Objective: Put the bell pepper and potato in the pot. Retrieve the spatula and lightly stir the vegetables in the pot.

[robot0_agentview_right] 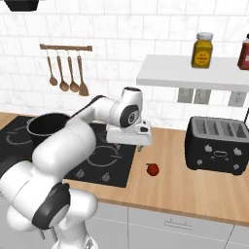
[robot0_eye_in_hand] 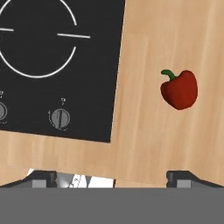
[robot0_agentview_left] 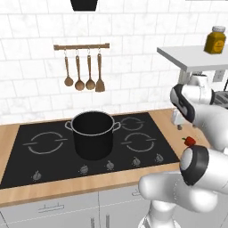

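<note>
The red bell pepper (robot0_eye_in_hand: 179, 89) lies on the wooden counter to the right of the cooktop (robot0_eye_in_hand: 57, 65), also seen as a small red shape (robot0_agentview_right: 152, 168) (robot0_agentview_left: 189, 141). My gripper (robot0_eye_in_hand: 111, 179) hangs open above the counter at the cooktop's right edge, pointing down, with nothing between its fingers. The pepper sits off to the side of the jaws, apart from them. In the right base view the gripper (robot0_agentview_right: 127, 145) is up and left of the pepper. The black pot (robot0_agentview_left: 93, 133) stands on the cooktop's middle. The potato is out of view.
Brown wooden spoons and a turner (robot0_agentview_left: 82, 73) hang on a wall rail behind the cooktop. A black toaster (robot0_agentview_right: 219, 146) stands on the counter at the right, under a shelf (robot0_agentview_right: 189, 73) with a yellow jar (robot0_agentview_right: 203, 49). Cooktop knobs (robot0_eye_in_hand: 60, 118) line the front edge.
</note>
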